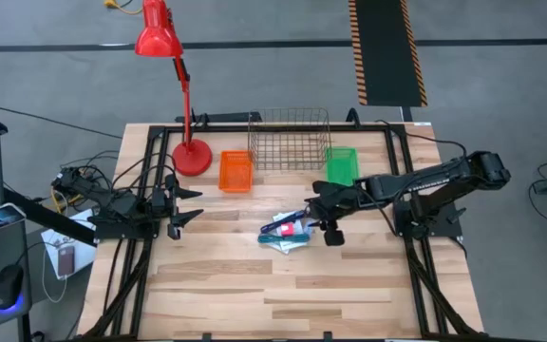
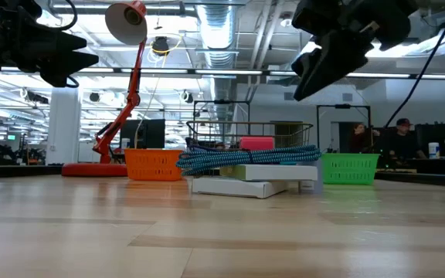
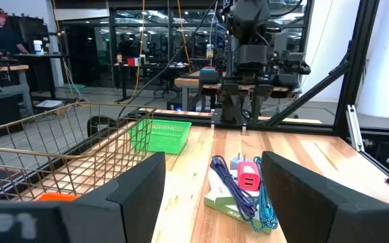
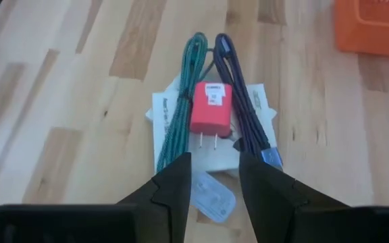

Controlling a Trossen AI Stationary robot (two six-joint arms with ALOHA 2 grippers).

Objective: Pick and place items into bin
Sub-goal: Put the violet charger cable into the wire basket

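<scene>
On the pale wood-plank bench (image 1: 254, 285) lay my pile of items (image 1: 288, 231): a boxy red plug block (image 4: 210, 108) with two metal prongs, resting on flat white packets (image 4: 161, 115). A braided teal cable (image 4: 184, 94) ran along one side of the block and a braided dark blue cable (image 4: 242, 115) along the other, their long axes side by side, running away from my right hand. My right hand (image 4: 215, 177) hung just above the pile's near end, fingers partly apart, gripping nothing. My left hand (image 1: 180, 204) waited at the bench's left edge, fingers wide apart and empty. Behind the pile stood a wire basket (image 1: 291, 139), between an orange bin (image 1: 236, 171) and a green bin (image 1: 342, 164), both ribbed plastic.
</scene>
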